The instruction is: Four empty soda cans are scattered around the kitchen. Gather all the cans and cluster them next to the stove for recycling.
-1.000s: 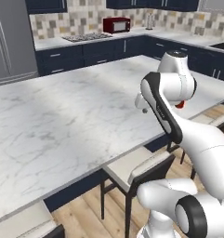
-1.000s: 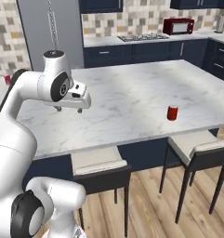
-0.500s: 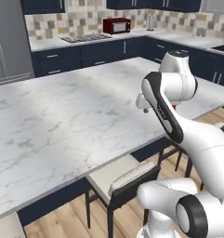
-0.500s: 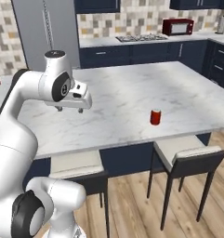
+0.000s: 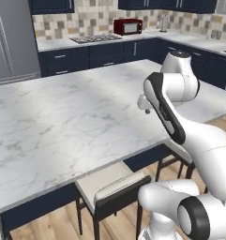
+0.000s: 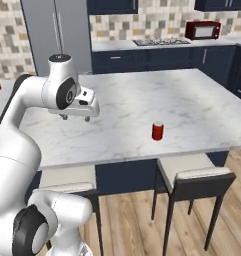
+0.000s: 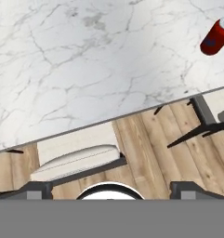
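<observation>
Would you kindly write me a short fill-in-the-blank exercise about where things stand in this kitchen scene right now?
1. The red soda can stands upright on the marble ____ counter.
2. The pincer hangs above the counter with its jaws ____.
3. On the back counter, the stove has a red ____ to its right.
4. Two ____ are tucked under the counter's near edge.

Missing words: island; open; microwave; stools

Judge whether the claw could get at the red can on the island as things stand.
Probably yes. The can stands upright and alone on bare marble near the island edge, and the claw hangs open above the same top, nothing between them.
</observation>
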Tool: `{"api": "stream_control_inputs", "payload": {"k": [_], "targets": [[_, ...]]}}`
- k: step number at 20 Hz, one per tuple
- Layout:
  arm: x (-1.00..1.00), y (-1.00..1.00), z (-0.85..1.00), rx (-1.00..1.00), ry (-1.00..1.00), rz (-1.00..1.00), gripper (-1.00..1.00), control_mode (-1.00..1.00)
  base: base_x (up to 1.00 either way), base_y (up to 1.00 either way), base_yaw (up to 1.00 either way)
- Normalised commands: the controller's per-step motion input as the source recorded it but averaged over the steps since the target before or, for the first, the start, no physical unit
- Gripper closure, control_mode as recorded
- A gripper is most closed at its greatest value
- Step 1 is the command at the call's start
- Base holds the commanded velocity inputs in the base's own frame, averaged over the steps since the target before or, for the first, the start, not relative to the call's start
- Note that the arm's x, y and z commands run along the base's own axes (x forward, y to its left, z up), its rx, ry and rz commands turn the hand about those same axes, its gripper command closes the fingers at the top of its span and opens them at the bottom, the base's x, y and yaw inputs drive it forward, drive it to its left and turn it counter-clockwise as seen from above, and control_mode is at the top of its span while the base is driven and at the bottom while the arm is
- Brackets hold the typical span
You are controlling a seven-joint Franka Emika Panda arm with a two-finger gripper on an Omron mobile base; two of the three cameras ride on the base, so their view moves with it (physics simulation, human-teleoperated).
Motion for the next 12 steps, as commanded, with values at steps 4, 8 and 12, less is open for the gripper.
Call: {"api": "stream_control_inputs", "payload": {"k": [4,8,12], "targets": [[0.0,0.0,0.0,0.0,0.0,0.0,-1.0,1.0,0.16,-0.57,0.1],[0.0,0.0,0.0,0.0,0.0,0.0,-1.0,1.0,0.14,-0.59,0.05],[0.0,0.0,0.0,0.0,0.0,0.0,-1.0,1.0,0.14,-0.57,0.08]]}}
